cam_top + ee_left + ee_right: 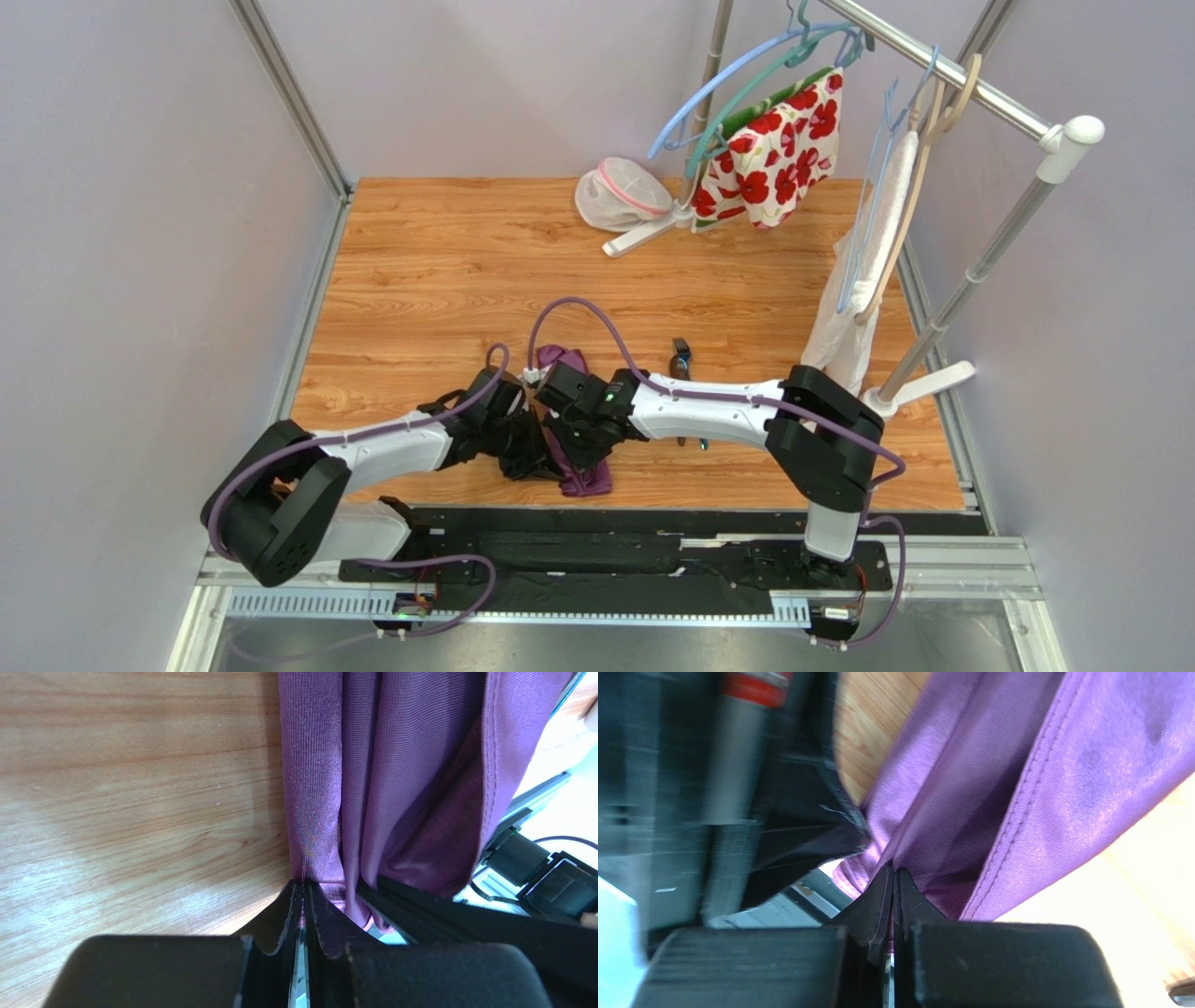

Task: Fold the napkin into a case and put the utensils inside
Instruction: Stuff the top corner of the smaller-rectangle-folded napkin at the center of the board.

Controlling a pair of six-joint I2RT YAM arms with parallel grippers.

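Both hands clamped on the napkin [586, 473], front-middle of the wooden counter [421, 266]

From the top view you only get the big picture: the rail with the floral cloth [769, 154] sits at the far back, and the napkin is a bunched plum strip mostly buried under the two arms. The wrist views fill in the grip: the left hand [303, 894] is pinched tight on a hanging fold, and the right hand [892, 878] is squeezed on another bit by the hem. The top view shows the utensils [680, 360], dark, just right of the napkin and partly under the right arm.
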